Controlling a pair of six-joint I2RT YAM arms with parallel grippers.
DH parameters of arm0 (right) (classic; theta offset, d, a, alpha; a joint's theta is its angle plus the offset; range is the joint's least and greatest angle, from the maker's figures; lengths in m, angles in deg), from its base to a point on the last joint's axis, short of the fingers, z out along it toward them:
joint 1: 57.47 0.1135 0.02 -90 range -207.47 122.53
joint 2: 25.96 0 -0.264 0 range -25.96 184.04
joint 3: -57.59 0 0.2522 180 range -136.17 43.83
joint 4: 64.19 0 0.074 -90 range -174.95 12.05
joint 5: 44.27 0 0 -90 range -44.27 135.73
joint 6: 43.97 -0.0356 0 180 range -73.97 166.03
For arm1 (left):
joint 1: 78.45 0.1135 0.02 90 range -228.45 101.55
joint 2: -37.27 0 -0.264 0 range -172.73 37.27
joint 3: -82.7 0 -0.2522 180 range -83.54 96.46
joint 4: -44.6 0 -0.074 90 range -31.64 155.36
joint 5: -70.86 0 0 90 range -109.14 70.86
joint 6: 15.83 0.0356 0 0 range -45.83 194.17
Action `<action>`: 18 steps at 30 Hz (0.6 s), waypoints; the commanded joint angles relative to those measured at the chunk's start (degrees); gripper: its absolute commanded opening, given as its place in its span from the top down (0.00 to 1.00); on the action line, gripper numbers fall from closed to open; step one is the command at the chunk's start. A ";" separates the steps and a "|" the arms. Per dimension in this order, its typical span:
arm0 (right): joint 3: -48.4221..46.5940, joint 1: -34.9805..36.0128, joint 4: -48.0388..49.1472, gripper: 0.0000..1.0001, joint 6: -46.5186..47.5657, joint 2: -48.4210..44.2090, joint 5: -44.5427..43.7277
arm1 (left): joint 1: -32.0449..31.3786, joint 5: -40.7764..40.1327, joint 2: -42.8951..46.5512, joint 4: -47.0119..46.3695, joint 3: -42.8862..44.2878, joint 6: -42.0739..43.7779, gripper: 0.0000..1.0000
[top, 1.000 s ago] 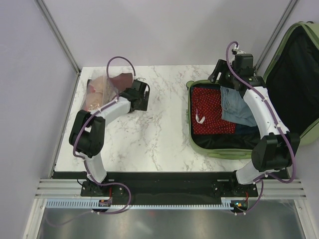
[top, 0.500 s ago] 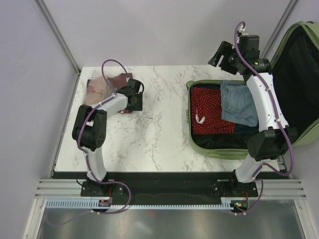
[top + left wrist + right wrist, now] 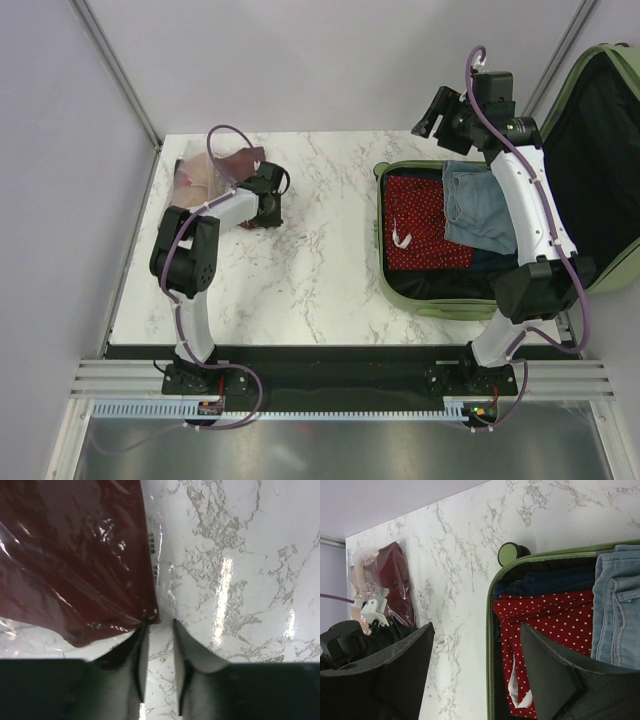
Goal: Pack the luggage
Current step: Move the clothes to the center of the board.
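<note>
A: Sage-green shell first: where is the luggage (image 3: 447, 309)?

B: It lies open on the marble table (image 3: 320, 250), in front of the right arm. Its black-lined lid (image 3: 600, 150) is propped up on the side away from the left arm.

A: What is inside the luggage?

B: A red polka-dot garment (image 3: 425, 225) takes the half farther from the lid. Folded blue jeans (image 3: 478, 210) lie beside it, nearer the lid.

A: And the right gripper (image 3: 477, 627)?

B: It hangs above the luggage's far corner, the one with the green wheel (image 3: 509, 553). Its fingers are spread wide with nothing between them.

A: Where is the left gripper (image 3: 160, 622)?

B: Well apart from the luggage, across the marble on the side opposite the lid. It is down low at the corner of a clear plastic bag (image 3: 75, 555) holding something maroon.

A: Is it pinching that bag?

B: Its fingers stand close, a thin strip of marble showing between them. The bag's corner touches one fingertip. Whether the clear edge is caught in that gap, I cannot tell.
</note>
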 commanded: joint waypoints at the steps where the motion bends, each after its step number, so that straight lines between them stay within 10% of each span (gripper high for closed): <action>1: -0.69 0.53 -0.32 0.23 -1.09 -0.39 -0.88 | 0.08 1.73 -2.02 1.27 -0.35 -1.40 0.73; 7: 0.19 1.93 -0.41 0.23 -0.65 0.22 -1.06 | 0.08 3.39 -1.93 1.27 -2.19 -1.40 0.98; 18: 2.56 8.34 -0.41 0.24 0.32 3.73 0.78 | -2.90 19.90 6.67 -3.92 -10.54 0.01 0.98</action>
